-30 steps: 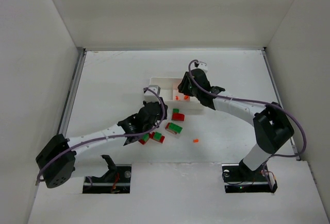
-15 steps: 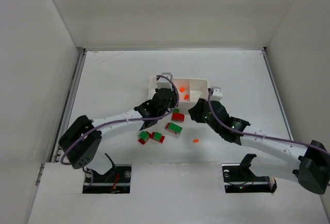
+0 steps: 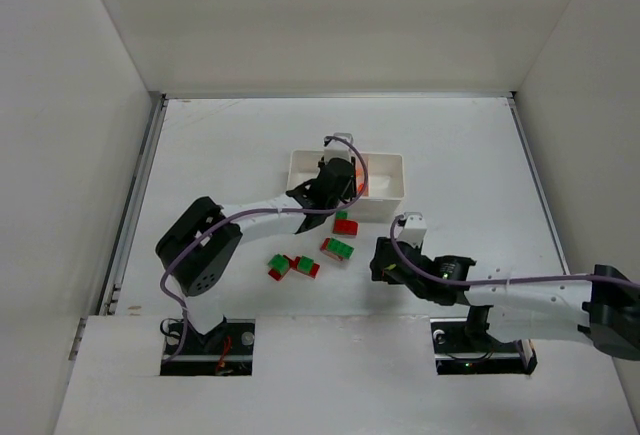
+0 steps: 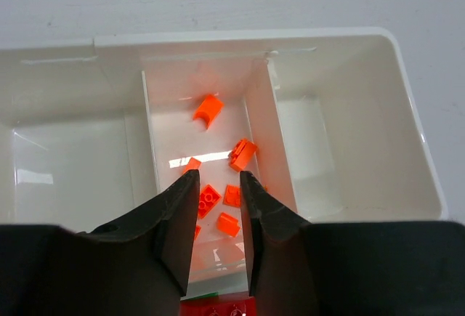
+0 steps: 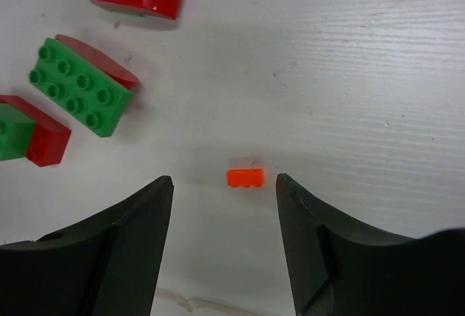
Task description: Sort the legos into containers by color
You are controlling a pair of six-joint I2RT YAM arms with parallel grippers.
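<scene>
Left pincer (image 4: 218,178): fingers a narrow gap apart, nothing gripped. It hangs tips-down over the middle compartment of the white tray (image 4: 240,36), which has three compartments in a row, split by two thin walls. Orange pieces (image 4: 243,154), six or so, lie scattered on the floor of that middle compartment. A red brick (image 3: 345,226) with a bit of green at its far end sits on the table (image 3: 220,155) just outside the tray's near wall, below the fingers.

Right pincer (image 5: 223,181): fingers spread wide, empty, low over the table, near and a little right of the tray. One small orange piece (image 5: 245,178) lies flat on the table between the two fingers, closer to one than the other, touching neither.

Left of this pincer and slightly farther, a green brick (image 5: 80,87) is stacked on a red one, with red showing at its edge. The red brick by the tray lies farther off in the same direction. Farther left still, a green and red pair (image 5: 22,138) is partly cut off by the wrist view's edge. From above, two such small pairs lie side by side there, well apart from the tray.
</scene>
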